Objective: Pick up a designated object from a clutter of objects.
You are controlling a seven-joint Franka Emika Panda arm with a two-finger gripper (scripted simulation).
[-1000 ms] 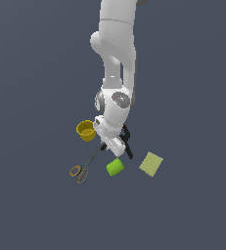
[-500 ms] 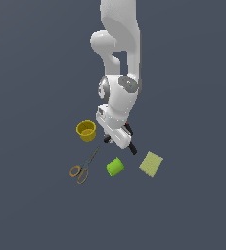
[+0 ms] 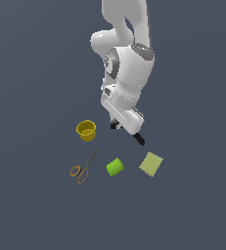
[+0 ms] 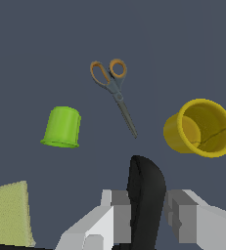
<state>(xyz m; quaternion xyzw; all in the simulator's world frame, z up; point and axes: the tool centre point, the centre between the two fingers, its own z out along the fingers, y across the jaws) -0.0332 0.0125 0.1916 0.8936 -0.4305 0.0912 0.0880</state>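
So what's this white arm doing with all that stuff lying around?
The arm's end effector is closed around a black spring clamp, the item it is meant to pick out of the pile. In the exterior view one end of the clamp pokes out below the arm. The other items lie apart on the dark surface: a yellow cup, grey scissors, a green cylinder and a pale green pad.

Gripper [image 3: 127, 128] raised above clutter — black clamp [image 3: 140, 138] protruding beneath it.
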